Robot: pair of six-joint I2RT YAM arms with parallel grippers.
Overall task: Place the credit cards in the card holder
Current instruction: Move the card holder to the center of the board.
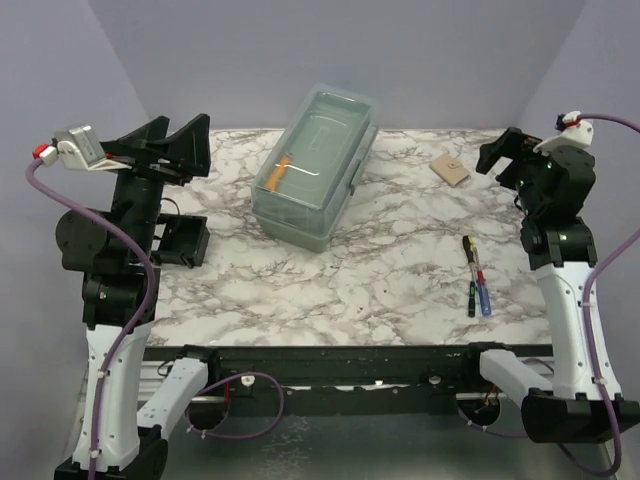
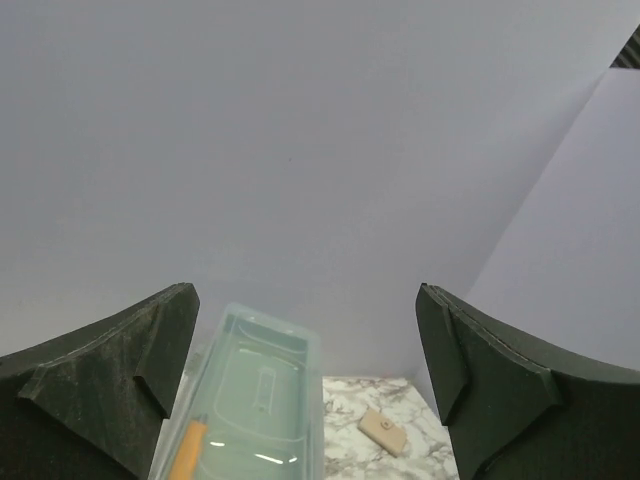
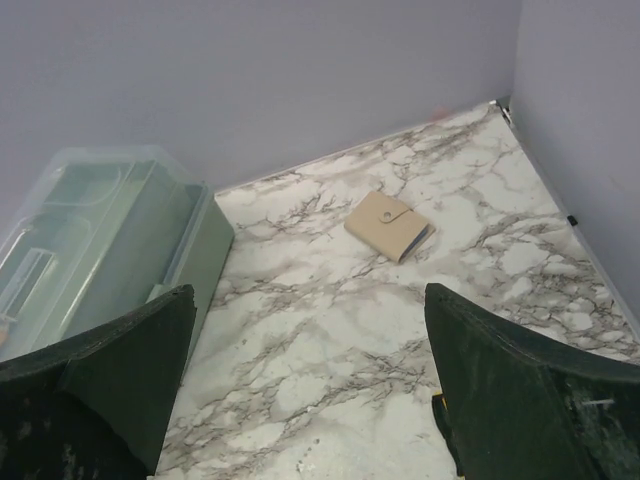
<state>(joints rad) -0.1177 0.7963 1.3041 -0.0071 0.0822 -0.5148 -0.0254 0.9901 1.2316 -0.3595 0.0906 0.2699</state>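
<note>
Since the card holder [image 1: 186, 241] sits down on your right gripper's side, that arm's closer; it and the left gripper gape empty, no credit cards visible.

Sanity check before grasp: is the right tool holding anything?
No: the right tool is open, only table and a tan wallet showing between its fingers.

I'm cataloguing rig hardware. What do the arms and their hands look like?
Both arms have white lower links and black upper joints. Purple cables run along the left arm and right arm. Each wrist carries a white camera with a red mark. The left hand and right hand have broad, matte black wedge-shaped fingers.
</note>
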